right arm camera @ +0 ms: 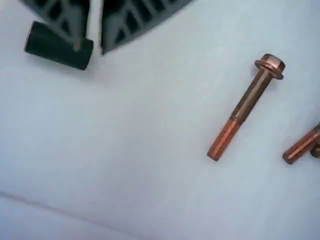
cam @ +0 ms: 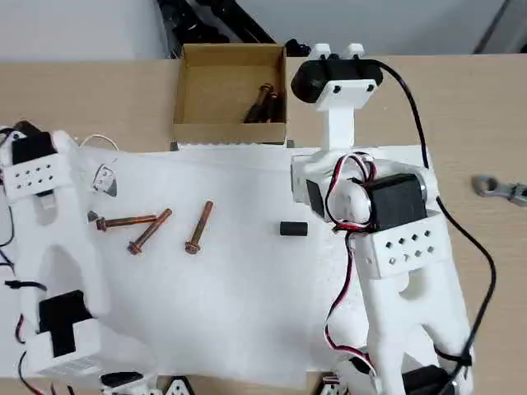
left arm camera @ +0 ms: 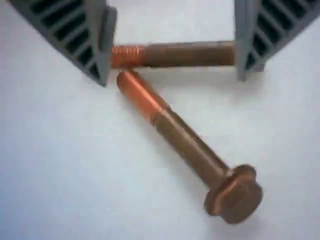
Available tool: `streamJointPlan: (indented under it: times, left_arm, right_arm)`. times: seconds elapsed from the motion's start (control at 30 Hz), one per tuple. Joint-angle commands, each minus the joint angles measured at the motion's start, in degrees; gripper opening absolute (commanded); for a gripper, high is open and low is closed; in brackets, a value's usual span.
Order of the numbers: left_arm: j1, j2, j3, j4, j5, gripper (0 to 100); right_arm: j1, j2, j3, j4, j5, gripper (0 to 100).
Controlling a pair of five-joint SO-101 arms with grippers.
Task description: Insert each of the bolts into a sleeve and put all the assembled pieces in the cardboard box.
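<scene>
Item: left tool [left arm camera: 172,76], mine. Wide open, holding nothing, straddling one bolt [left arm camera: 175,54] that lies flat. The bolt's long axis runs finger to finger, so I judge a wrist turn comes first. Right tool [right arm camera: 93,45]: near-shut, empty, over the sleeve [right arm camera: 59,46].

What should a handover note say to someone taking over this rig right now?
Left end effector: open, fingers astride the horizontal bolt, not gripping it yet.
Right end effector: shut, empty, tip by the black sleeve.
Things: three bare bolts on the white foam sheet. The diagonal bolt has its threaded tip right by the horizontal one; the third bolt lies apart.
Done: some finished pieces lie in the cardboard box, seemingly sleeved.
Left: sleeve and box the three bare bolts; one loose sleeve is on the sheet.
</scene>
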Motion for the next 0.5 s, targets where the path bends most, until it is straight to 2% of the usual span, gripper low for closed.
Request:
streamJointPlan:
  times: [0.0,0.13,0.47]
  left_arm:
    - [-0.09,0.09,-2.68,1.23,1.05,16]
    - [0.26,3.78,0.04,-2.55,2.64,16]
    - [0.26,15.91,1.54,-10.46,2.73,16]
  right_arm:
    - [0.31,-1.98,-0.26,-0.57,-0.97,1.4]
    - [0.31,-1.63,-0.09,-0.48,-3.69,1.4]
    - [0.31,-2.07,4.04,-0.84,-3.87,1.4]
